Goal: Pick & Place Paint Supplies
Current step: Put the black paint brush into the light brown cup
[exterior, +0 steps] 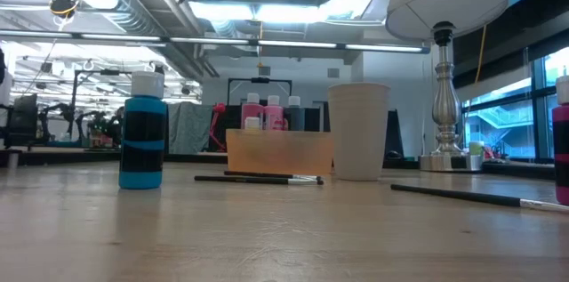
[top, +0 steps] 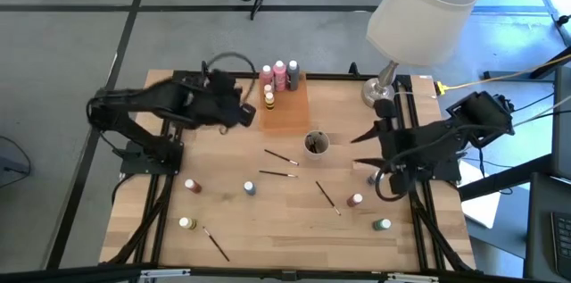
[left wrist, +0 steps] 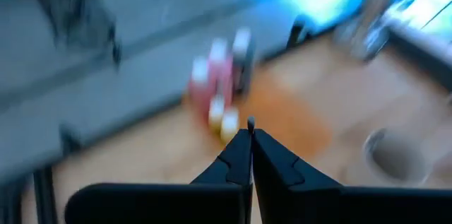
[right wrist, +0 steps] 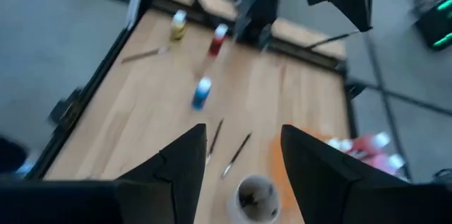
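Wooden table in an open workshop: small paint bottles and thin paintbrushes lie scattered near the off-white cup, with more bottles standing on the orange tray. Left gripper is clenched on a thin paintbrush near the tray; right gripper, jaws apart and empty, hovers beside the cup. The bottles look light, rigid and slick, best pinched across the body, while the slender brushes likely call for a mid-handle grip.

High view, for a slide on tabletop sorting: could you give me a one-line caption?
Paint bottles stand on an orange tray; brushes lie scattered around a cup.
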Controlling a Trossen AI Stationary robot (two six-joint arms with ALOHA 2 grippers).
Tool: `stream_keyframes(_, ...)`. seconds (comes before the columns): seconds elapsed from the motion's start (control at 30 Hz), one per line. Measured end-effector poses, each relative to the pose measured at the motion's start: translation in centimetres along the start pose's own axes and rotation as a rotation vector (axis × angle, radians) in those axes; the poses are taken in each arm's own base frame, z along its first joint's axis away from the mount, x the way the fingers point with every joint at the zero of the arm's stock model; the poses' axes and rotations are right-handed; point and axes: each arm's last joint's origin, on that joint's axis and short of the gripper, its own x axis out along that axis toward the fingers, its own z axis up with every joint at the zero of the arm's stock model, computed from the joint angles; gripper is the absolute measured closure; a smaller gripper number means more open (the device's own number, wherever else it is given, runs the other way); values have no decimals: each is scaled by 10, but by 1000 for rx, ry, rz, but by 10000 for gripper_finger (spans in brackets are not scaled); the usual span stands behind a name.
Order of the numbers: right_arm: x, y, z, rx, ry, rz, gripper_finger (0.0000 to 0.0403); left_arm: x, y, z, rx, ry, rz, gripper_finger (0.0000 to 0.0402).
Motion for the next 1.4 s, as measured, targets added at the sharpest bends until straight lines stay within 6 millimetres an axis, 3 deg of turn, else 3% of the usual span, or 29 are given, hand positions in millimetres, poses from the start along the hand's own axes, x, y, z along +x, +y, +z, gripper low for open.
stream_keyframes(0.17,2,-8,12,1,-108,-95,216,-31,-9,43,94,-250,-139,400)
stream_keyframes(0.33,2,-19,30,16,-277,-120,216,-50,-26,77,219,-494,-471,400)
stream_keyframes(0.47,-1,-28,42,38,-396,-165,216,-57,-28,92,258,-636,-678,400)
stream_keyframes(0.67,1,-43,49,86,-466,-215,216,-53,-33,99,304,-681,-927,400)
stream_keyframes(0.83,24,-53,53,113,-457,-166,216,-41,-56,93,364,-666,-1062,400)
stream_keyframes(1.1,59,-54,59,113,-433,-140,216,-35,-61,91,402,-657,-1092,400)
stream_keyframes(1.4,64,-54,63,113,-453,-145,216,-36,-60,89,413,-634,-1102,400)
